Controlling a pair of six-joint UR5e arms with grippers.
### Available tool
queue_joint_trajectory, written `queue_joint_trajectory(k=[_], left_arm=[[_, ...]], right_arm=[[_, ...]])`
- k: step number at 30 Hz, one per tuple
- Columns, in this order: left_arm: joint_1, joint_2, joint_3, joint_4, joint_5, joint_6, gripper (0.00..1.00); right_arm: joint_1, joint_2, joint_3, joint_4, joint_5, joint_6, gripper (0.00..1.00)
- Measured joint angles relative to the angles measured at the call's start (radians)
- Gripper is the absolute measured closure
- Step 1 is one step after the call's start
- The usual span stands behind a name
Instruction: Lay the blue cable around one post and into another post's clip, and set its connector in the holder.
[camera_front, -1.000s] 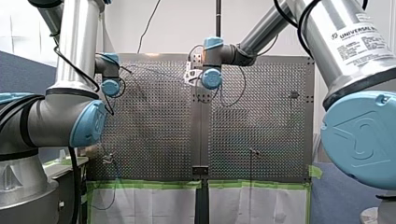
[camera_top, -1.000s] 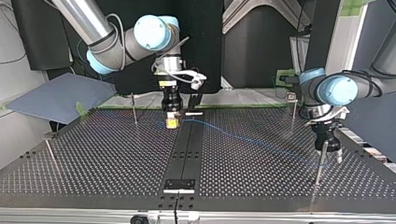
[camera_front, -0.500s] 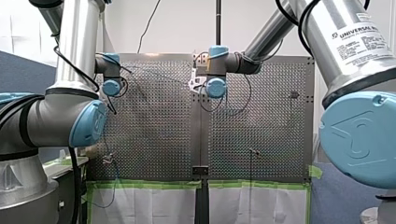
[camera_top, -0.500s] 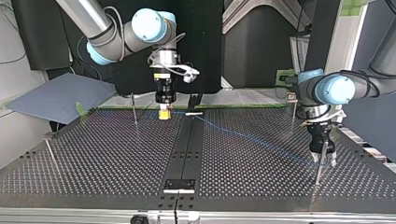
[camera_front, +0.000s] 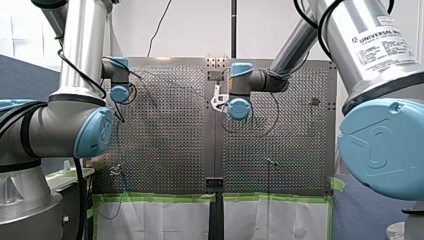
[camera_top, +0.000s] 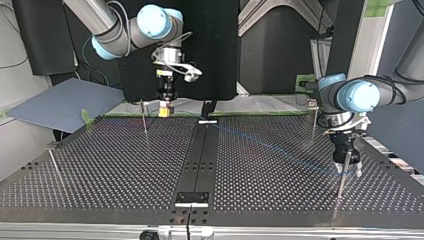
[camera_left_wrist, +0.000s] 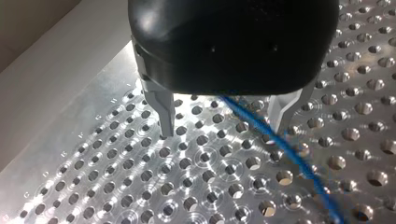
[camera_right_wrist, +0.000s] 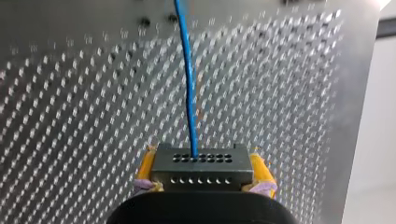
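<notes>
Closest to the right wrist camera, my right gripper (camera_right_wrist: 201, 173) clamps its yellow pads (camera_right_wrist: 145, 164) on a grey connector (camera_right_wrist: 201, 163), a flat block with two rows of small holes. The blue cable (camera_right_wrist: 189, 84) leaves the block's middle and runs straight ahead over the table (camera_right_wrist: 70, 116).

In the left wrist view my left gripper (camera_left_wrist: 224, 119) holds its metal fingers (camera_left_wrist: 163, 112) wide apart, with the tips close to the table. The cable passes loosely between them, nearer one finger, and is not gripped.

In the top view the left gripper points straight down at the nearer right, close to a thin post (camera_top: 340, 182). From there the cable slants back across the black middle rail (camera_top: 197, 155) to the right gripper. That one stands upright at the table's far edge, beside a second post (camera_top: 143, 117).
</notes>
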Motion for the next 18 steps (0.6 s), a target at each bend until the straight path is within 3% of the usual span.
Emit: queue_joint_trajectory(k=[7, 13, 18], left_arm=[[-0.003, 0.0, 0.0, 0.0, 0.0, -0.002, 0.0], [-0.006, 0.0, 0.0, 0.0, 0.0, -0.002, 0.0], [-0.006, 0.0, 0.0, 0.0, -0.001, -0.002, 0.0]], right_arm=[[-0.015, 0.005, 0.064, -0.064, 0.022, 0.01, 1.0], [-0.026, 0.049, 0.118, -0.118, 0.042, 0.019, 1.0], [-0.026, 0.098, 0.168, -0.168, 0.059, 0.052, 1.0]])
